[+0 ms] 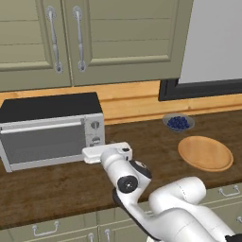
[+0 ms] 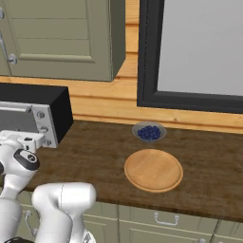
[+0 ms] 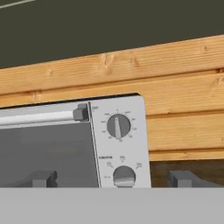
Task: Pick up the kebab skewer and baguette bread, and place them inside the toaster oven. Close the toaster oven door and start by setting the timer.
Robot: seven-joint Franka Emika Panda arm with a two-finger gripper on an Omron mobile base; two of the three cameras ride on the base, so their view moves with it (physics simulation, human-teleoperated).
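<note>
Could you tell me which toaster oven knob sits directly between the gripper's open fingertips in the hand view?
The lower knob; the upper knob sits higher on the panel, above the gripper.

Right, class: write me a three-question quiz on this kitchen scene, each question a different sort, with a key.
1. True or false: the oven door is shut.
2. Multiple choice: the wooden plate holds (A) a loaf, (B) a skewer, (C) nothing.
3. Fill in: the bowl behind the plate holds ____.

Key
1. True. The glass panel stands upright against the oven, with its bar handle along the top.
2. C. Its surface is bare.
3. Blueberries.

Bonus note: the tool is open, its fingertips set either side of the knob panel.
</note>
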